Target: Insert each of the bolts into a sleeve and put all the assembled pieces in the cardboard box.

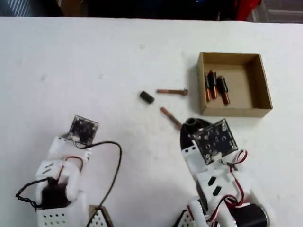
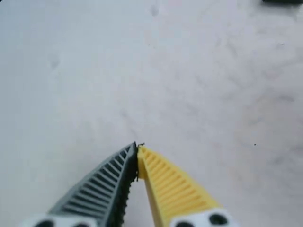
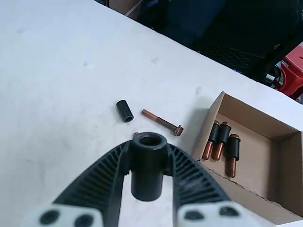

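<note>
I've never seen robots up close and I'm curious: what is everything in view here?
cardboard box: one, brown, on the table
assembled pieces: three, copper bolts in black sleeves, inside the box
loose bolts: two, copper, on the table beside the box
loose sleeve: one, black, near the bolts
held sleeve: one, black, in the right gripper
table: one, white
left gripper: one, grey and yellow, shut over bare table
right gripper: one, black, shut on the held sleeve
</note>
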Available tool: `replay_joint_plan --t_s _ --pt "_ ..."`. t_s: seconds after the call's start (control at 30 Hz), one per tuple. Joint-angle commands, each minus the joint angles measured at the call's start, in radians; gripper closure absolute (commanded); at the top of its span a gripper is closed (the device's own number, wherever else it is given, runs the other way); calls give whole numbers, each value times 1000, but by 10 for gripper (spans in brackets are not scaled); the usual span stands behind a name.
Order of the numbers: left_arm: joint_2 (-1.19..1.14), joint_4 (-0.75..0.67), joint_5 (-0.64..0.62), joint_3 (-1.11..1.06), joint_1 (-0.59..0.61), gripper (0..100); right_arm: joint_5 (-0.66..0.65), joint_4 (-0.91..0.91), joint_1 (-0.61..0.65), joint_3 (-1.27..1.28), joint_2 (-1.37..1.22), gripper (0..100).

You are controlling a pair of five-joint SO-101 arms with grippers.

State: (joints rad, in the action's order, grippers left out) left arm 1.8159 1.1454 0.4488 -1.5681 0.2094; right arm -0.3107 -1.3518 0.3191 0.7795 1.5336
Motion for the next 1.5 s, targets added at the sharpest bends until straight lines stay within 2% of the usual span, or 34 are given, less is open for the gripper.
replay_joint_plan --t_s 0.0,0.07,0.33,0.6,0.8,1.13,1.3,1.47 --pt "8 38 12 52 -25 973 -6 31 -8 31 56 982" --pt "8 69 32 77 -31 976 -9 62 -8 83 87 982" --pt "5 80 282 123 -30 976 -12 156 -8 269 262 982" --pt "-8 149 319 302 -33 976 -5 185 -8 373 263 982" --pt "-277 158 330 460 -44 976 -5 271 -8 494 263 982" --pt "-691 127 328 695 -320 973 -5 329 -10 591 263 982" --pt "-886 35 328 795 -384 976 6 326 -117 594 265 982" --pt "-1066 -100 330 896 -377 976 114 326 -211 594 265 982"
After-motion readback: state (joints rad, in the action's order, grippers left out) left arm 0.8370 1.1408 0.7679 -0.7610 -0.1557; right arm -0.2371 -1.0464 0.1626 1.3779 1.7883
